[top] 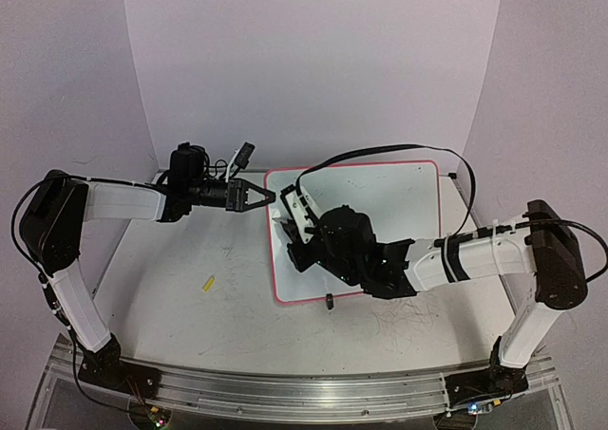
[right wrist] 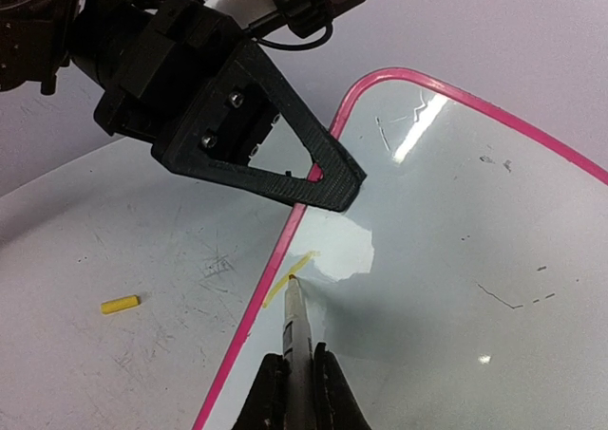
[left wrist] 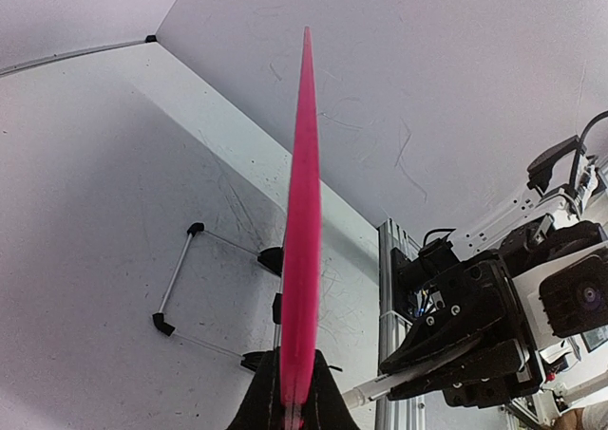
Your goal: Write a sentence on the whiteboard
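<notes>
Scuffed white surface [top: 190, 326], plain pale walls behind. Whiteboard [top: 399, 188] at centre-right, pink-rimmed. Left jaws: clamped on board's left rim, near far corner. Right jaws: closed around grey marker [right wrist: 296, 326], tip touching board just inside left rim. Short yellow stroke [right wrist: 302, 262] at tip, slanting toward rim. Small yellow piece [top: 208, 283] on surface, left of board, apart.

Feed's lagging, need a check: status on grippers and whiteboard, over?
Left gripper shut on whiteboard rim. Right gripper shut on marker, tip on board, one short yellow stroke. Yellow bit lies off-board.
</notes>
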